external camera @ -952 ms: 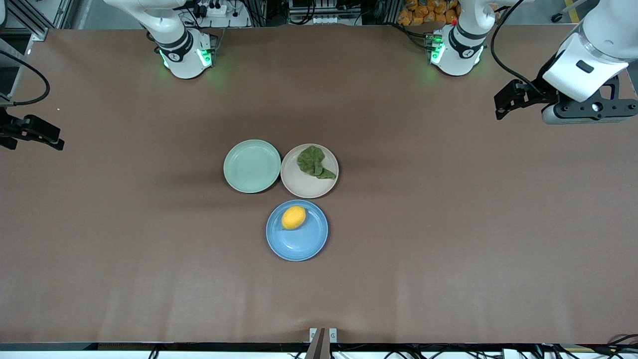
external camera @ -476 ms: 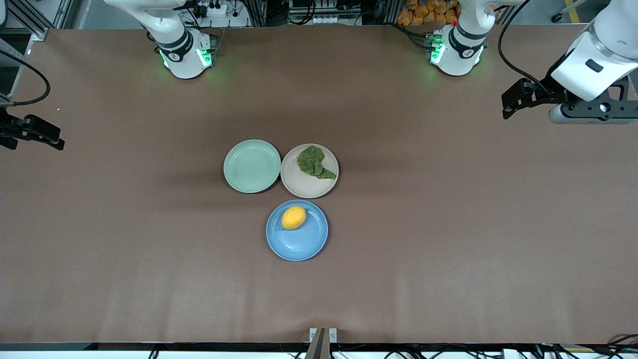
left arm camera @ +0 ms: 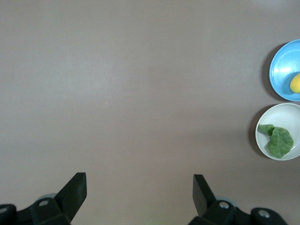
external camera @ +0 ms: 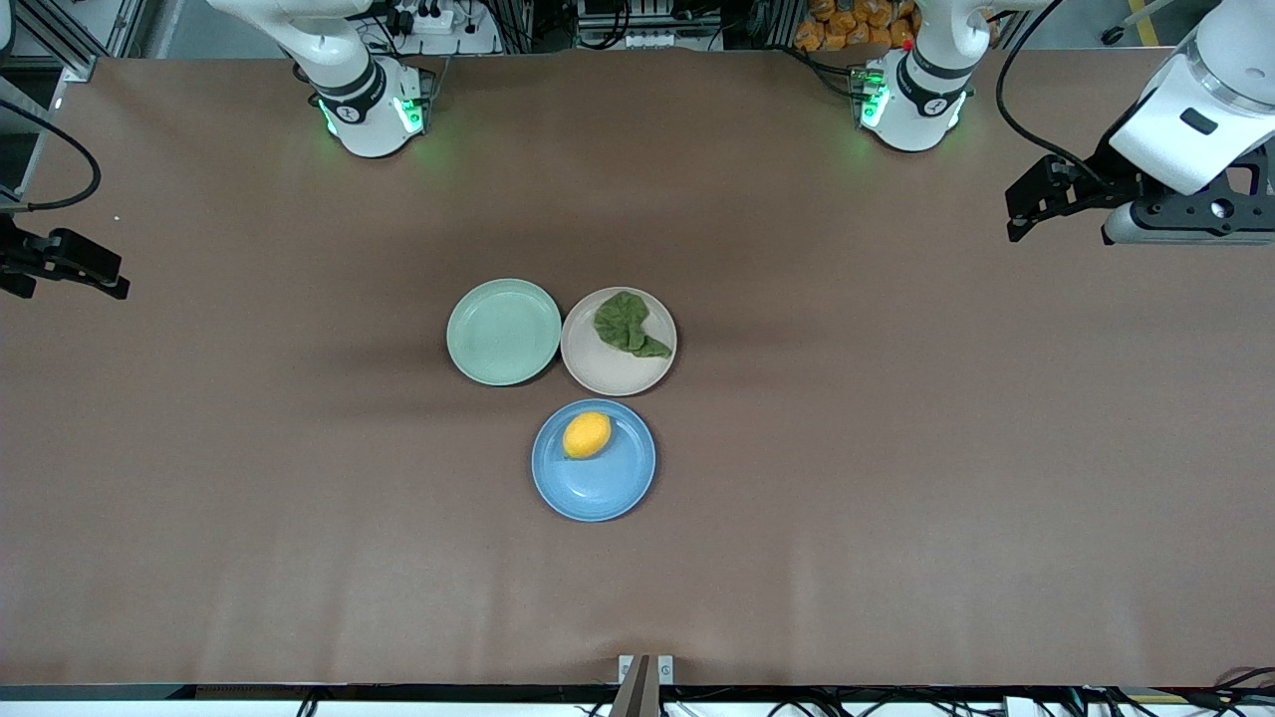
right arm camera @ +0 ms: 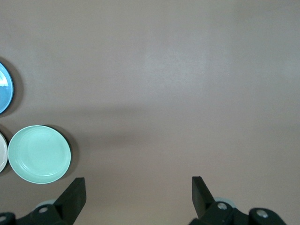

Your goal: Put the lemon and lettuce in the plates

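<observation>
On the table [external camera: 896, 478], three plates cluster near the middle, each close beside the others. The lemon [external camera: 587, 435] lies in the plate nearest the front camera [external camera: 608, 483], at about eleven o'clock of its centre. The lettuce [external camera: 628, 325] lies in the second plate [external camera: 608, 370], toward one o'clock, its narrow end pointing to four o'clock. That plate sits at twelve o'clock from the lemon's plate, farther from the front camera. The third plate [external camera: 503, 332] sits just beside the lettuce's plate, at its nine o'clock, toward the right arm's end of the table, and at about eleven o'clock from the lemon's plate.
</observation>
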Controlling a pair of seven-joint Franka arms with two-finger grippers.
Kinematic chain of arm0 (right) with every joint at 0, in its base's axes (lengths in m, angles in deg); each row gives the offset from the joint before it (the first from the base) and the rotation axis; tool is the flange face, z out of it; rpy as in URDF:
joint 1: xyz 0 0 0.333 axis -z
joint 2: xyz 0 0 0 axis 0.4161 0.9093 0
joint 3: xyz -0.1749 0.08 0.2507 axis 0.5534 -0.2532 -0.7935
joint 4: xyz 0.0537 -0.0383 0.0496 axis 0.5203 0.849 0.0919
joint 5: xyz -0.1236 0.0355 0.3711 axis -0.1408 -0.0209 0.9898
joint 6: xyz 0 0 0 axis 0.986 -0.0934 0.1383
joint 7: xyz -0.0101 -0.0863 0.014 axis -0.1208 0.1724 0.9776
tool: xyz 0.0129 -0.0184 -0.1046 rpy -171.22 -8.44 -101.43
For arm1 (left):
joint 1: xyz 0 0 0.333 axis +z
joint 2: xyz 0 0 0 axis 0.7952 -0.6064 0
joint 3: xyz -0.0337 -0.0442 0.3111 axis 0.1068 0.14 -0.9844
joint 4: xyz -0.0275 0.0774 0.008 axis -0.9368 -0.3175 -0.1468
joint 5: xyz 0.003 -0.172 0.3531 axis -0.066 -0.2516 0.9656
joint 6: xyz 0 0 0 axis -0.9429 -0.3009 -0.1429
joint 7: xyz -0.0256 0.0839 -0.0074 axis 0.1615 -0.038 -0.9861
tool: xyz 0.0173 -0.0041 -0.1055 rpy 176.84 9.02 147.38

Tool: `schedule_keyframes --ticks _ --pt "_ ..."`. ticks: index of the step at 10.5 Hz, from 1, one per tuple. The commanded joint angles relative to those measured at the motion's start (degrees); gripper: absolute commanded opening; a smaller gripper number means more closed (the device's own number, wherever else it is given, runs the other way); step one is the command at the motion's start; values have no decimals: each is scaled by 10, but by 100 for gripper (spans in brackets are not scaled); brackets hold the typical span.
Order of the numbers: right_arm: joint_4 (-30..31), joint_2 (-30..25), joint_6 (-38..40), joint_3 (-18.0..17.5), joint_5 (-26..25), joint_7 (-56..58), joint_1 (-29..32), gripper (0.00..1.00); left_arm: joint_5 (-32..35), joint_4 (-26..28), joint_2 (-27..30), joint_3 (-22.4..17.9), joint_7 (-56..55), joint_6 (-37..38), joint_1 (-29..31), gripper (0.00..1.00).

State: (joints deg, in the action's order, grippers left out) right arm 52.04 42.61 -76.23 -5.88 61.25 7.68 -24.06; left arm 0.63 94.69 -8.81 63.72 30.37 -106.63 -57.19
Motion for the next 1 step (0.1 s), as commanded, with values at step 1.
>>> schedule_keyframes --ticks 1 --pt "-10 -4 9 -2 3 -6 2 100 6 -10 -5 6 10 -6 5 100"
